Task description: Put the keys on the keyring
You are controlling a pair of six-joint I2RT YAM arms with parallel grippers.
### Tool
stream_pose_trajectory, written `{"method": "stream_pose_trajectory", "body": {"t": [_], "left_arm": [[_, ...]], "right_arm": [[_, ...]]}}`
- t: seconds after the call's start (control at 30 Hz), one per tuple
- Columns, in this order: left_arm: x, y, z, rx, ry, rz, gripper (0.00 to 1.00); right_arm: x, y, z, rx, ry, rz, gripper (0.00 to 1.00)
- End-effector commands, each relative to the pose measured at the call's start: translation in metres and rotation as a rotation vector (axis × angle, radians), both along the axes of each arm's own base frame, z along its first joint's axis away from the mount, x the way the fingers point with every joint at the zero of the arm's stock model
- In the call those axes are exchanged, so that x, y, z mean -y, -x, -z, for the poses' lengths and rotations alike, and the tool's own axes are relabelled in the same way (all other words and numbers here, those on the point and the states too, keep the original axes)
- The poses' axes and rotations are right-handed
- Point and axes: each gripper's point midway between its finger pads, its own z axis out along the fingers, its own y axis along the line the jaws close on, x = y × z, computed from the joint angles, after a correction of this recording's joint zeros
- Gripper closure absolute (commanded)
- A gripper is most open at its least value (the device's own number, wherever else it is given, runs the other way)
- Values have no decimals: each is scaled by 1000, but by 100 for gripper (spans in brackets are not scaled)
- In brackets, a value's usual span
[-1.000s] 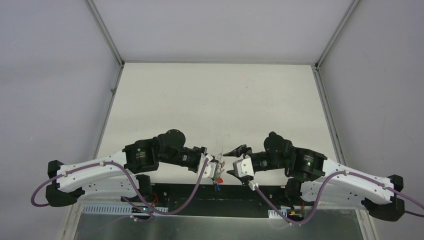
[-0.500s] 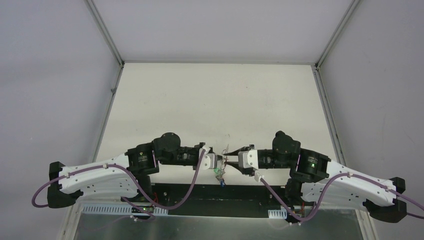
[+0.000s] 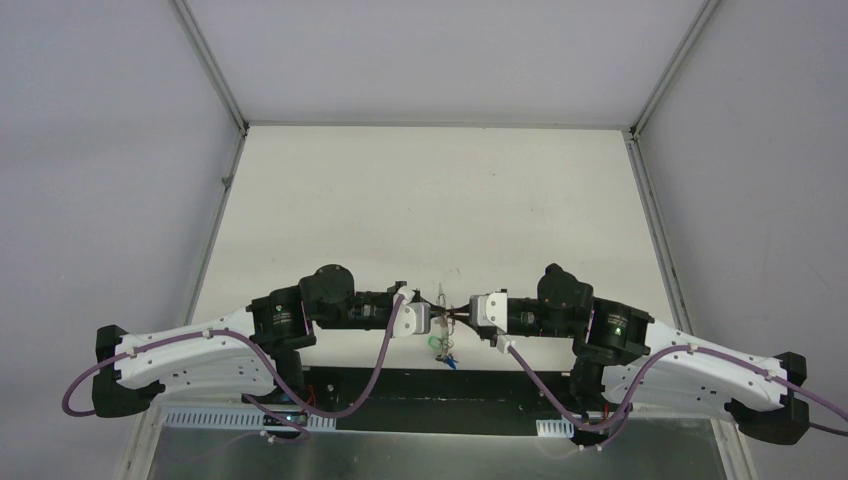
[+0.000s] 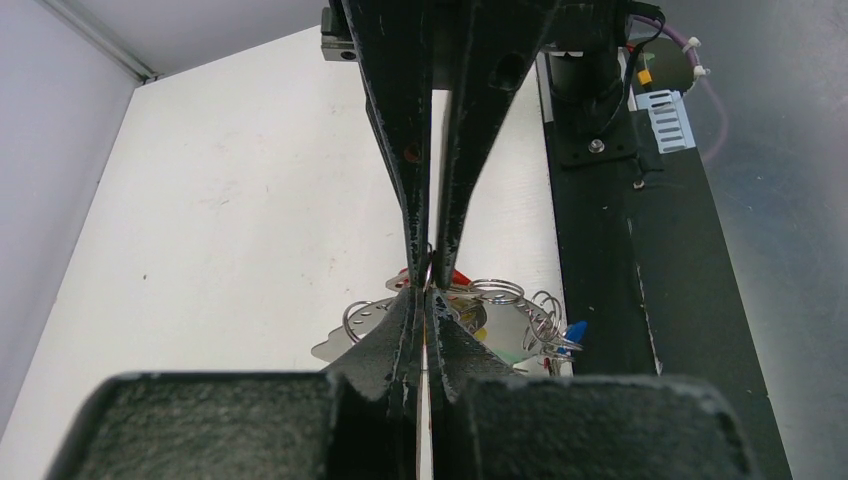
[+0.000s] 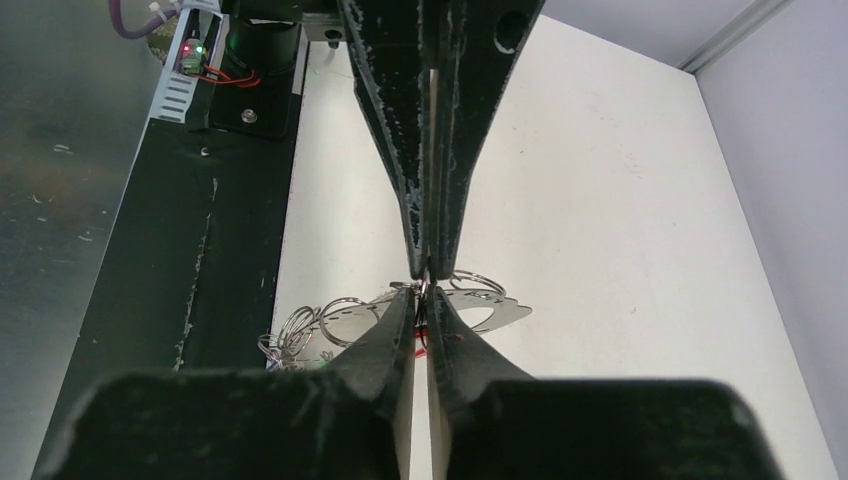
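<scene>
Right, keys bunched just below my claw tips, over the near edge of the surface. Left claw and right claw meet tip to tip, both pressed together, pinching what looks like the keyring wire; it's too thin to confirm.

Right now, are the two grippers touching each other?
Cannot tell. In both wrist views the left gripper and right gripper meet tip to tip, but a small metal ring there hides any contact or gap.
</scene>
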Motion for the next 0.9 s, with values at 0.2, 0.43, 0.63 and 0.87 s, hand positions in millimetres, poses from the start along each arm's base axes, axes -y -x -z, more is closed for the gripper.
{"method": "stream_pose_trajectory", "body": {"t": [0.2, 0.43, 0.63, 0.87], "left_arm": [[-2, 1, -36, 36, 120, -1, 100], [-3, 0, -35, 36, 119, -6, 100], [-3, 0, -35, 38, 118, -6, 100], [-5, 0, -34, 38, 114, -12, 100]], "right_arm": [[1, -10, -5, -25, -47, 83, 100], [6, -15, -1, -36, -31, 124, 68], [8, -14, 6, -42, -8, 124, 87], [10, -1, 10, -81, -1, 68, 94]]}}
